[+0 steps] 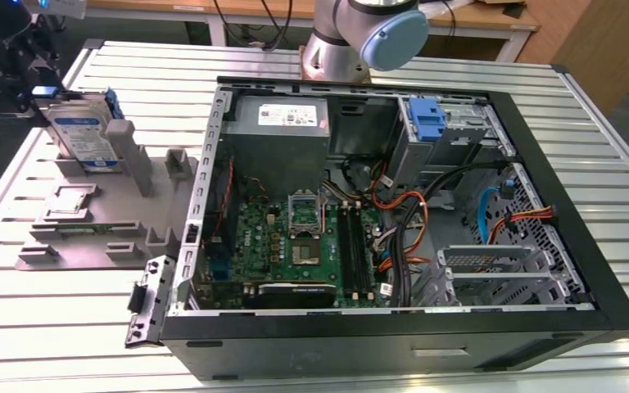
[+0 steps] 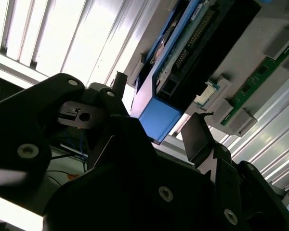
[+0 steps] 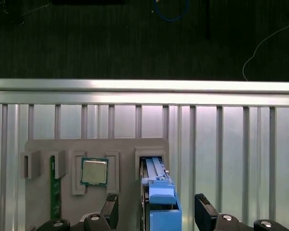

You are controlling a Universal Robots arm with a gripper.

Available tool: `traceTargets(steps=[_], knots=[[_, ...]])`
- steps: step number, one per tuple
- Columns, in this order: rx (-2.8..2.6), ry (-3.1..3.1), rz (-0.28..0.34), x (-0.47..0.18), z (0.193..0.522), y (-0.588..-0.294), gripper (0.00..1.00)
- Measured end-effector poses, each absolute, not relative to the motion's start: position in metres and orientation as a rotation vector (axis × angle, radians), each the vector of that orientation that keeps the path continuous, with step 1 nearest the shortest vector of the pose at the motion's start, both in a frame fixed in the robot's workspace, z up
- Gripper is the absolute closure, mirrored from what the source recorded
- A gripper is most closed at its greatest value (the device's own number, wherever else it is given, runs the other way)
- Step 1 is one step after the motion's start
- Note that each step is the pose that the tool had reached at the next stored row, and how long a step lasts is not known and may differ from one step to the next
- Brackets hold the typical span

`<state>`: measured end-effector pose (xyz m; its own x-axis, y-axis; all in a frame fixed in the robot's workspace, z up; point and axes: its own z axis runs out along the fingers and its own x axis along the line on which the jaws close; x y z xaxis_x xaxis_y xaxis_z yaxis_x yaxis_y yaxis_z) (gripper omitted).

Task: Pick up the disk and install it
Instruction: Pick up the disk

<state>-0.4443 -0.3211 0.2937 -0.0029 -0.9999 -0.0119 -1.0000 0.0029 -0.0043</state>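
One disk (image 1: 83,131) | grey, blue rails, white-blue label | upright, tool (image 3: 158,208) astride

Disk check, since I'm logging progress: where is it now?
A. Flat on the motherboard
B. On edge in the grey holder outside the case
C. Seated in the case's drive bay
B: the disk stands on edge in the grey holder, outside the case, with the open gripper astride it.

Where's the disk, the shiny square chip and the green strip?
disk (image 3: 162,202): first wrist view, its blue rail end.
square chip (image 3: 94,172): first wrist view, its silver middle.
green strip (image 3: 53,187): first wrist view, midway along it.
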Motion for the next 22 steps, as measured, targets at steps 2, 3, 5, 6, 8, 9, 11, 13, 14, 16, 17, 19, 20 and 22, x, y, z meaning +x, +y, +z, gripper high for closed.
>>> traceTargets(steps=[2,3,5,6,8,9,11,13,14,16,17,19,20,22], knots=[[-2.21,2.216,0.008,-0.4434,0.2935,-0.3206,0.28],[-2.21,2.216,0.008,-0.4433,0.2932,-0.3204,0.28],[-2.21,2.217,0.008,-0.4433,0.2931,-0.3203,0.28],[-2.21,2.217,0.008,-0.4433,0.2931,-0.3203,0.28],[-2.21,2.217,0.008,-0.4432,0.293,-0.3203,0.29],[-2.21,2.217,0.008,-0.4432,0.2929,-0.3203,0.36],[-2.21,2.217,0.008,-0.4432,0.2929,-0.3203,0.36],[-2.21,2.217,0.008,-0.4432,0.2928,-0.3203,0.38],[-2.21,2.217,0.008,-0.4432,0.2927,-0.3203,0.38],[-2.21,2.216,0.008,-0.4432,0.2923,-0.3207,0.45],[-2.21,2.216,0.008,-0.4432,0.2921,-0.3209,0.45],[-2.21,2.217,0.008,-0.4432,0.2913,-0.3209,0.45],[-2.21,2.217,0.009,-0.4432,0.2911,-0.321,0.45],[-2.211,2.218,0.011,-0.4432,0.2909,-0.321,0.45]])
